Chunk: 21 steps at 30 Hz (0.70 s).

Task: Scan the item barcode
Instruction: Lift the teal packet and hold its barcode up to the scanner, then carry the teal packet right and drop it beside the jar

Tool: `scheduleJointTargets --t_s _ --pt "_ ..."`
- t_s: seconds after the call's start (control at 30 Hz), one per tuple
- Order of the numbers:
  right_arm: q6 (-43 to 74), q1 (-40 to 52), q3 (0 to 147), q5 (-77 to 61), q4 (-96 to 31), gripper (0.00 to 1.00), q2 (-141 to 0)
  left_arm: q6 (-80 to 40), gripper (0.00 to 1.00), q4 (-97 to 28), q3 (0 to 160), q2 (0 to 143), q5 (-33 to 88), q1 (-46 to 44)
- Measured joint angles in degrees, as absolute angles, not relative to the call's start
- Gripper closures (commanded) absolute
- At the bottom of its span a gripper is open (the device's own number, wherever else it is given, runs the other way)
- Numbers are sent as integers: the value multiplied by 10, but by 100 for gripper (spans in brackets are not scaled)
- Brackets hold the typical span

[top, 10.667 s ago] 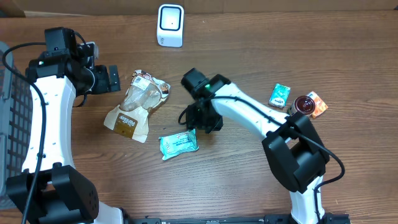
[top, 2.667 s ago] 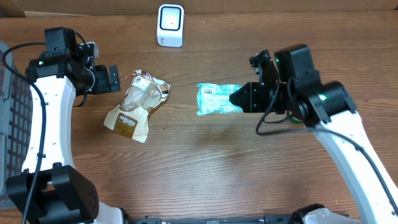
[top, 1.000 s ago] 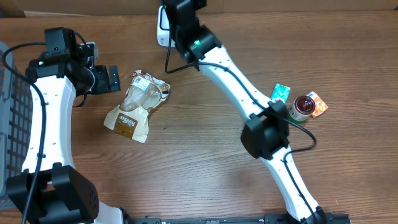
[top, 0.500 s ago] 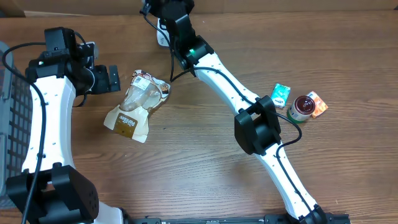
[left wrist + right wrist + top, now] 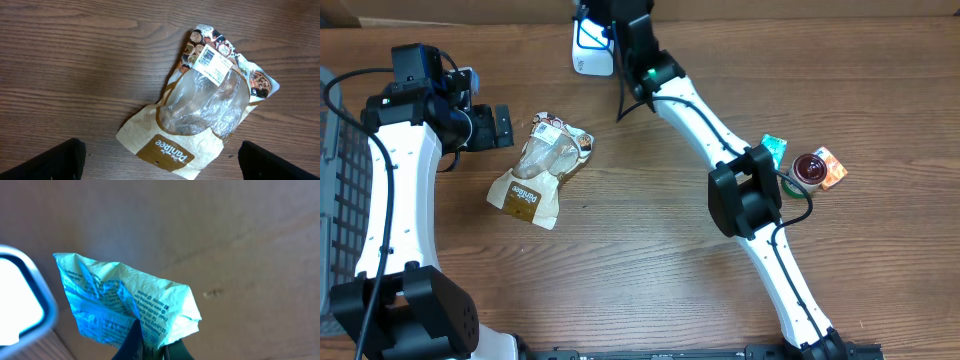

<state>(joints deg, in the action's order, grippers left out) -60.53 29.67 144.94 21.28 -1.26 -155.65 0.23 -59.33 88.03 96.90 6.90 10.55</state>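
Right pincer [image 5: 148,348], teal packet [image 5: 125,305], wooden table [image 5: 650,270]

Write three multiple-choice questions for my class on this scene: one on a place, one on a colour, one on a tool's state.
1. Where is the white scanner?
A. at the top of the overhead view, by the right tool
B. inside the grey basket
C. in the left tool

2. What colour is the packet in the right tool?
A. orange
B. teal
C. brown

3. The left tool is:
A. shut on a jar
B. shut on nothing
C. open above the bread bag

Answers: A, the right wrist view shows the scanner beside the held packet; B, its wrapper is teal; C, its fingers stand wide apart with the bag lying between them.
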Motion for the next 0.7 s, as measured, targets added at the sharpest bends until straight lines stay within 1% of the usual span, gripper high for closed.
scheduleJointTargets --t_s 0.1,0.27,0.7 --pt "-630 284 1449 196 -9 96 -1564 2 0 -593 880 969 69 105" --pt "-662 289 1449 170 -9 96 -1575 2 0 -593 880 969 69 105" --pt "-677 298 1449 168 -2 96 -1577 2 0 -593 880 969 69 105"
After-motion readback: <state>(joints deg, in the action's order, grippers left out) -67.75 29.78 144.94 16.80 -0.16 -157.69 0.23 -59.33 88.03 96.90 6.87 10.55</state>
